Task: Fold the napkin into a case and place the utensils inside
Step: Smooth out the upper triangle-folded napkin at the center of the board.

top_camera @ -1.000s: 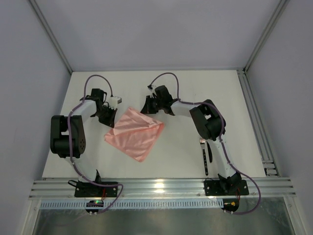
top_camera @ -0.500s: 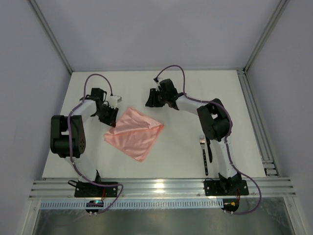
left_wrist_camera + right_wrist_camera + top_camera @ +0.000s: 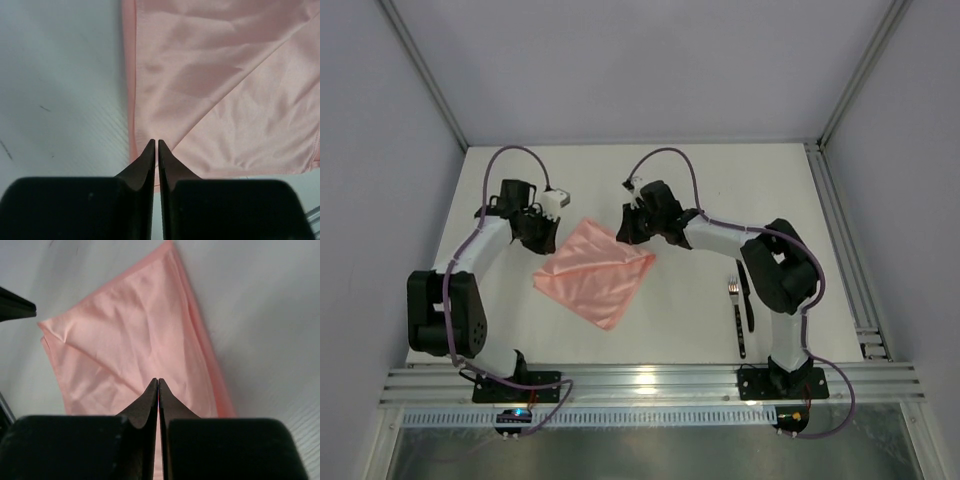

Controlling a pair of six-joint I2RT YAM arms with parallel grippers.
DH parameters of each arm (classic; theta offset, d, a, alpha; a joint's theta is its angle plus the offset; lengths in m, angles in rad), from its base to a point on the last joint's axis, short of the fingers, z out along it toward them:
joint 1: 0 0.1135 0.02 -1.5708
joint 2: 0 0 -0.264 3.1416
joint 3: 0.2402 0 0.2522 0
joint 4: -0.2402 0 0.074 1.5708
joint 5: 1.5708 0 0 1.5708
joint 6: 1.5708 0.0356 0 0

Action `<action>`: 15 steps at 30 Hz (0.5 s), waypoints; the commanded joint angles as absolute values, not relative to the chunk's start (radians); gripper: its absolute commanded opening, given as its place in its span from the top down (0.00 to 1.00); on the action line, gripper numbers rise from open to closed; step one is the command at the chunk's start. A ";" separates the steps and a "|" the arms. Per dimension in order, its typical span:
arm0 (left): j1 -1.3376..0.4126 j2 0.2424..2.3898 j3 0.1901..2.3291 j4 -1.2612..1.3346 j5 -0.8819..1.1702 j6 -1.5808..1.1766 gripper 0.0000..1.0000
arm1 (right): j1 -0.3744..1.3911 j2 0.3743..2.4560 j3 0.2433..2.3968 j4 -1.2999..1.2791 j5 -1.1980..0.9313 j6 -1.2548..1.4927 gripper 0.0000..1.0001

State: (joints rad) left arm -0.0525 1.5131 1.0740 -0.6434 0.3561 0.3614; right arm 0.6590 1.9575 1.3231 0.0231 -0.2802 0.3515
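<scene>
While the salmon-pink sheeny cloth napkin [image 3: 595, 272] lies left of centre as a layered diamond, corners pointing far and near with no clear long axis, no case exists yet. Slim dark utensils [image 3: 741, 318] wait near right, lengthwise near-to-far. Left gripper [image 3: 155, 145] and right gripper [image 3: 158, 382] are each shut, apart, above its far edges.

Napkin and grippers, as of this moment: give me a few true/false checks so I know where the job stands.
1. The napkin lies as a broad flat shape, not yet a narrow case. True.
2. The utensils are tucked inside the napkin. False: they lie on the bare table, well to its right and apart from it.
3. The left gripper has its jaws wide open. False: they are closed, with the tips at the napkin's edge.
4. The right gripper is closed, with its tips over the napkin. True.
</scene>
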 commanded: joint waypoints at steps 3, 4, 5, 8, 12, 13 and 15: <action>-0.069 1.620 1.025 -0.646 0.278 0.393 0.96 | 0.653 1.993 1.272 0.106 -0.356 0.388 0.96; -0.068 1.627 1.020 -0.635 0.266 0.391 0.96 | 0.652 2.008 1.267 0.110 -0.354 0.396 0.96; -0.067 1.641 1.014 -0.614 0.240 0.391 0.96 | 0.646 2.014 1.259 0.117 -0.357 0.403 0.96; -0.048 1.672 1.016 -0.609 0.227 0.387 0.97 | 0.614 2.028 1.212 0.135 -0.351 0.445 0.96; -0.006 1.706 1.000 -0.601 0.230 0.391 0.97 | 0.577 2.019 1.132 0.147 -0.347 0.462 0.96; -0.005 1.706 0.996 -0.600 0.232 0.397 0.97 | 0.563 2.017 1.123 0.149 -0.350 0.465 0.96; 0.033 1.707 0.986 -0.598 0.247 0.405 0.96 | 0.555 2.014 1.094 0.155 -0.359 0.468 0.96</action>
State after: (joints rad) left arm -0.0162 1.6936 1.0084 -0.6281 0.2592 0.3767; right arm 0.5713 2.0243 1.1469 0.1513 -0.3832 0.4629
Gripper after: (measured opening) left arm 0.033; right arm 0.038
